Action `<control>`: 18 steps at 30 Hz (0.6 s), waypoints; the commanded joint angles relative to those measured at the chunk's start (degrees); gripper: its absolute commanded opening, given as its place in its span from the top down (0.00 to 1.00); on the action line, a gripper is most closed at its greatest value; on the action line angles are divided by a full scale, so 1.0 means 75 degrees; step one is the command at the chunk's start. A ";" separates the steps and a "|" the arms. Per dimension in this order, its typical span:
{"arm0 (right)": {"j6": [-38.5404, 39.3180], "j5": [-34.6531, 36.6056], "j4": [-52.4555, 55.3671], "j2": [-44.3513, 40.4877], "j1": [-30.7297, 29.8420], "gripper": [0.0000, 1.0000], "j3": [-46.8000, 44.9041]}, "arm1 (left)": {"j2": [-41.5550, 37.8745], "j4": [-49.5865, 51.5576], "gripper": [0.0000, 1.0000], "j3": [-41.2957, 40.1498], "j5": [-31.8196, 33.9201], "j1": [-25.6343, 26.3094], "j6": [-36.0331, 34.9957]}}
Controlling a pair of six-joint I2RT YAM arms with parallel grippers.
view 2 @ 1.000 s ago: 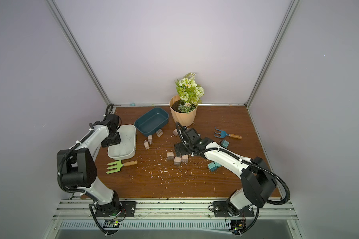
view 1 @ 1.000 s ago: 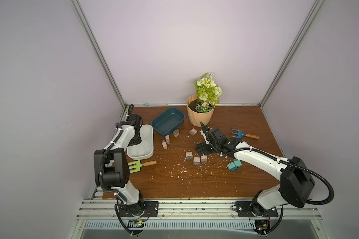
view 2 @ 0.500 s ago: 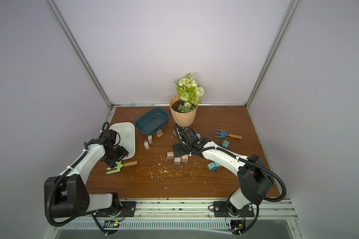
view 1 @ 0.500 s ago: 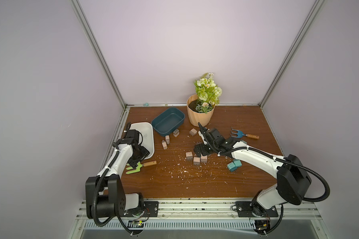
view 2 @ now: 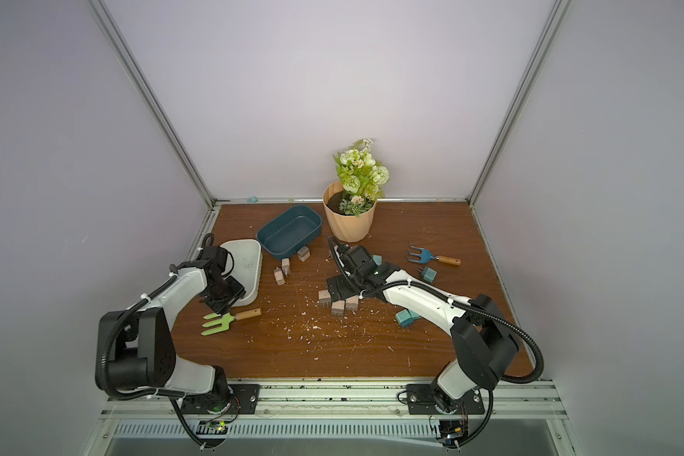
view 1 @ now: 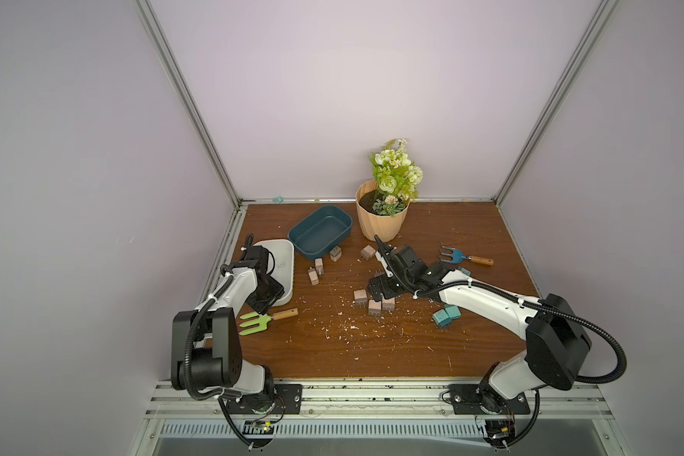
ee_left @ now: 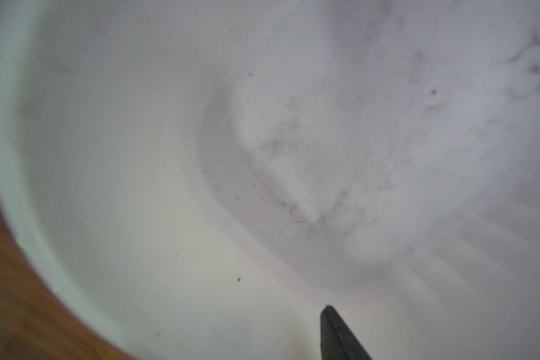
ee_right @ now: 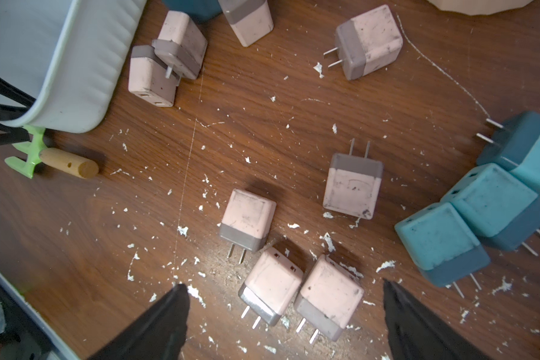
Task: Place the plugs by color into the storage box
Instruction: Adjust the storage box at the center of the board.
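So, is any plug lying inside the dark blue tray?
No, in both top views the dark blue tray shows a bare floor; the nearest plug lies outside it.

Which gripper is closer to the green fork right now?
Left. The left gripper hangs over the white tray's near end, right beside the green fork; the right gripper is mid-table over the pink plugs, well away.

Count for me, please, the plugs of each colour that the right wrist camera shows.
Pink plugs: 8
Teal plugs: 3
Total: 11
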State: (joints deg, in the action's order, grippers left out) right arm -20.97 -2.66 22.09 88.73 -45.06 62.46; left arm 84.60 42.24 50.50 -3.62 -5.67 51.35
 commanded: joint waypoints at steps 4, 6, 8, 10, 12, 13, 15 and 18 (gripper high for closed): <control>0.0131 -0.0256 -0.0085 0.0147 -0.0109 0.01 0.0469 | -0.0032 0.0072 0.67 -0.0172 0.0187 -0.0087 -0.0274; 0.0156 -0.0345 -0.0108 0.0297 -0.0156 0.01 0.0593 | -0.0141 0.0087 0.68 -0.0407 0.0081 -0.0087 -0.0319; 0.0180 -0.0423 -0.0136 0.0474 -0.0212 0.01 0.0782 | -0.0330 0.0087 0.69 -0.0702 -0.0093 -0.0087 -0.0300; 0.0208 -0.0502 -0.0178 0.0716 -0.0323 0.01 0.1056 | -0.0664 0.0116 0.69 -0.1018 -0.0153 -0.0084 -0.0162; 0.0259 -0.0597 -0.0183 0.1015 -0.0424 0.01 0.1424 | -0.0939 0.0140 0.69 -0.1237 -0.0146 -0.0087 -0.0021; 0.0286 -0.0625 -0.0145 0.1200 -0.0493 0.01 0.1672 | -0.1037 0.0167 0.70 -0.1282 -0.0124 -0.0085 0.0024; 0.0394 -0.0654 -0.0015 0.1620 -0.0660 0.01 0.2217 | -0.1096 0.0253 0.70 -0.1262 0.0029 -0.0079 0.0067; 0.0641 -0.0665 0.0174 0.2266 -0.0903 0.01 0.3038 | -0.0904 0.0394 0.70 -0.0959 0.0311 -0.0128 -0.0070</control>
State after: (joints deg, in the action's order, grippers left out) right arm -18.63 -6.42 22.65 104.09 -50.22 80.49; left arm 77.08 42.22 41.82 -4.23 -5.80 50.41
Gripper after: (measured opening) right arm 0.987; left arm 0.298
